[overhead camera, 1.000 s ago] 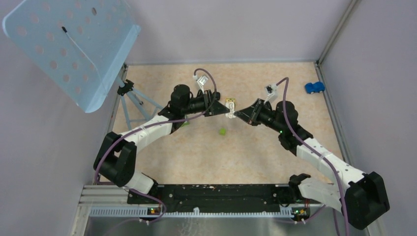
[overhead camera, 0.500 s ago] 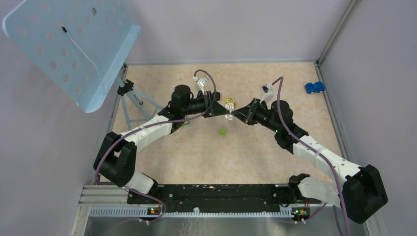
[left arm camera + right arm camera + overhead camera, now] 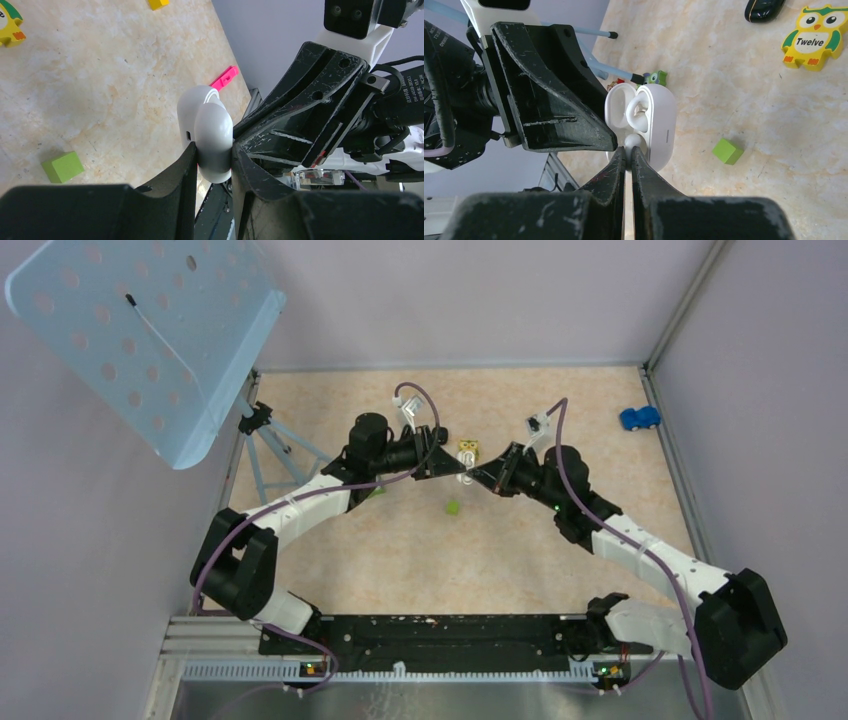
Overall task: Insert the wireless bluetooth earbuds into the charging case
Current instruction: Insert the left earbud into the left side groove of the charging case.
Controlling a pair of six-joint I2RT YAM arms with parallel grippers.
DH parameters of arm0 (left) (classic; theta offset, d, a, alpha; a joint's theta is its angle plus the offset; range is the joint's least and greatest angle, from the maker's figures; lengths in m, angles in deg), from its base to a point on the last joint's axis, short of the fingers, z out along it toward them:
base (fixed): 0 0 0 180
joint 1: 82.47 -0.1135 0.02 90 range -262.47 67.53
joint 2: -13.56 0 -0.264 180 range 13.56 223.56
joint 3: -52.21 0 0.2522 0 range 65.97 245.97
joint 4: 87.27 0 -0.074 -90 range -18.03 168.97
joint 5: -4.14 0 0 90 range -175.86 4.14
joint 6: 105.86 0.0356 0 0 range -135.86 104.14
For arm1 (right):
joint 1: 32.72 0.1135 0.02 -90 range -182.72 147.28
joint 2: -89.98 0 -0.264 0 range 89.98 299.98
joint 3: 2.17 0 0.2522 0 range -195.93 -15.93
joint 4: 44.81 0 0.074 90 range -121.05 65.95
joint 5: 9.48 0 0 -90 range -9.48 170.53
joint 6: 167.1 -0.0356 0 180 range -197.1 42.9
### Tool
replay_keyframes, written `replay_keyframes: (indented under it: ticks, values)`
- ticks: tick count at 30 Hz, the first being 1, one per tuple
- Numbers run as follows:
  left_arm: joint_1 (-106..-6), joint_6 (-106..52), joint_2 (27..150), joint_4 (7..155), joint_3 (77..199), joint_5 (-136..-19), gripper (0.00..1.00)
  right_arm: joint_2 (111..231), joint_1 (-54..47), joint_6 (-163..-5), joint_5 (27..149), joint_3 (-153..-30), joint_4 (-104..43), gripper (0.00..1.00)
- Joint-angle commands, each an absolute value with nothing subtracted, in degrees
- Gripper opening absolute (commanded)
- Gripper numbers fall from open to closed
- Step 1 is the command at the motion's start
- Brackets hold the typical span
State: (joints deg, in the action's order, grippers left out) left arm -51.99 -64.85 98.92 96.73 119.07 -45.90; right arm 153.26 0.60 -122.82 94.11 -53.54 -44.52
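From above, the left gripper (image 3: 452,468) and right gripper (image 3: 480,475) met tip to tip over the table (image 3: 400,540). The white charging case (image 3: 466,477) sat between them, with a green cube (image 3: 453,508) at their 6 o'clock. The left wrist view showed the left jaws clamped on the glossy, pebble-smooth case. The right wrist view showed the case open, its lid at 9 o'clock. The right jaws, narrowed to a slit, pinched a white earbud (image 3: 634,141) whose loop lay inside.
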Motion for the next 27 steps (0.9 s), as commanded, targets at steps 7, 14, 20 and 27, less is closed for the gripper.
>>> replay_keyframes:
  ticks: [7,14,20,27]
  values:
    - [-51.8,-64.7,98.0,98.2,120.0,-46.0,0.00,152.4,2.2,-121.6,89.0,-54.2,-43.9,0.00]
    - [-51.8,-64.5,98.2,98.1,119.9,-46.2,0.00,153.2,2.7,-121.4,90.0,-55.5,-43.1,0.23]
    - [-51.8,-64.4,98.4,97.9,119.5,-46.1,0.00,151.7,2.7,-120.9,90.1,-56.3,-42.8,0.25]
    - [-51.8,-64.2,98.6,97.7,119.4,-46.4,0.00,149.2,2.8,-120.4,89.8,-56.1,-42.7,0.27]
